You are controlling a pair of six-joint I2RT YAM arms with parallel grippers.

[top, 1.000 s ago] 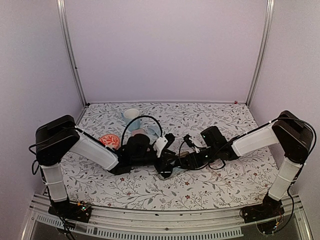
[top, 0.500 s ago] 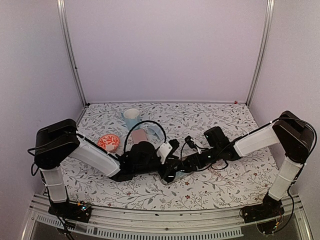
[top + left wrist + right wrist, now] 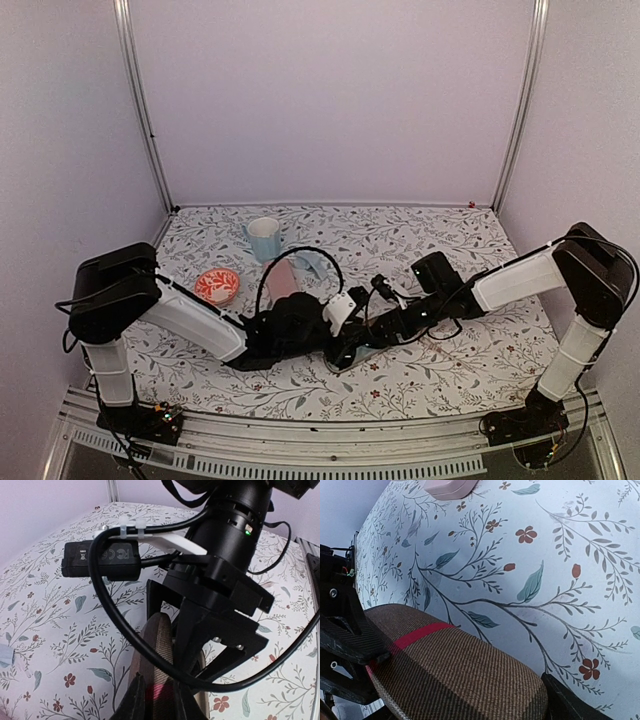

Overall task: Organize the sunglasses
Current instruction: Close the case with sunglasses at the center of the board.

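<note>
Sunglasses are not seen; brown case (image 3: 159,645), at 5 o'clock of pink case (image 3: 280,275), is pinched by left gripper (image 3: 156,697), right gripper (image 3: 457,675) is set wide astride it, hold untellable, so it is best steadied level before opening.

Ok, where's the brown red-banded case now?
Near the middle of the table: the brown case fills the right wrist view's lower left, one end pinched in the left gripper, the pink case beyond it.

This is looking like a robotics lab booth: lilac panels (image 3: 330,100) and metal posts (image 3: 143,110) are enclosing a bench (image 3: 480,360) covered in flowered cloth (image 3: 400,230), while a left arm (image 3: 190,318) and right arm (image 3: 515,280) are sitting bolted to a rail (image 3: 330,455) at 6 o'clock.
</note>
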